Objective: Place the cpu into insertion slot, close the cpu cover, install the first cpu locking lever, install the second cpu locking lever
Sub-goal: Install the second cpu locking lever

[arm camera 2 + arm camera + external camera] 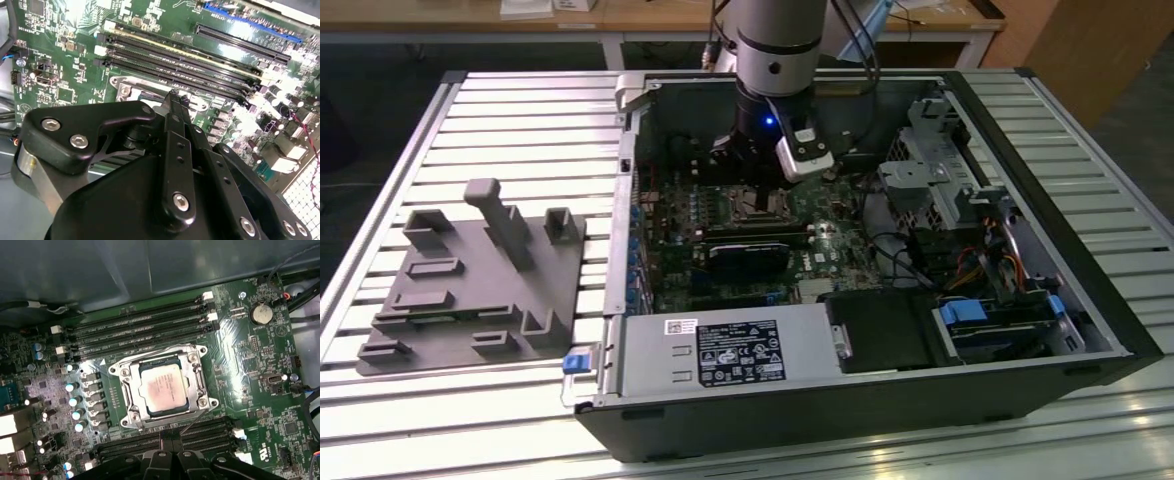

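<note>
The gripper (170, 440), its fingers pressed together and holding nothing, is hovering just beside the insertion slot (192, 356) inside the open computer case (854, 400). The cpu (162, 388) is sitting in that slot, just ahead of the fingertips, with the cpu cover (129, 390) lying closed around it, between the memory slots (140, 325).

Above the cpu cover (162, 389) the way down is open, but long memory slots (140, 327) flank it on two sides and a row of capacitors (74, 401) stands just beside it.
</note>
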Controlling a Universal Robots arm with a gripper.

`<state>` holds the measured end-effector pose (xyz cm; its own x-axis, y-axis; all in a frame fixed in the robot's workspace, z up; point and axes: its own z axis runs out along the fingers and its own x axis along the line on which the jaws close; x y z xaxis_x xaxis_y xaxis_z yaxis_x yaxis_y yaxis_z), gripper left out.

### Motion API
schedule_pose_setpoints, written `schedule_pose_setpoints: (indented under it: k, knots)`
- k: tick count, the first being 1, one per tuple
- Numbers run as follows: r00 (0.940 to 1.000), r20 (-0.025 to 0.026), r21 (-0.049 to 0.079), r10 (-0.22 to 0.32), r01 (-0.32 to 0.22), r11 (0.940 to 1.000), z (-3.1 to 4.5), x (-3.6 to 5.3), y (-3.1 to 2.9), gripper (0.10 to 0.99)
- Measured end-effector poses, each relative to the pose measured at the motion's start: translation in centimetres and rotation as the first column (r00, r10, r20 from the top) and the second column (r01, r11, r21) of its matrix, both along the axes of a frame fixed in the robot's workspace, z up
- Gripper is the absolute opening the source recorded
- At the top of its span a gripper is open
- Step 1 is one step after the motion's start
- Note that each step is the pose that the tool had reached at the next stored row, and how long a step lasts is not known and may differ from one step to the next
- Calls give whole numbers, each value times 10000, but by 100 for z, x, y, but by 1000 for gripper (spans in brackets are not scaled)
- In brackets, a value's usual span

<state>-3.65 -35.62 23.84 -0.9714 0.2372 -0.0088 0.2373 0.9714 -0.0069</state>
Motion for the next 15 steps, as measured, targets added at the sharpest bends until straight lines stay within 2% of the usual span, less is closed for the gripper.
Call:
schedule_pose_setpoints:
  k: [2,7,12,15]
  knots:
    - [10000,0,32,0,0,10000,-12,-10,-19,106]
    - [10000,0,331,1,-1,9995,-33,-30,-72,106]
    - [10000,1,707,0,0,9975,-41,-54,-154,106]
    - [10000,0,991,1,-1,9951,-48,-62,-195,106]
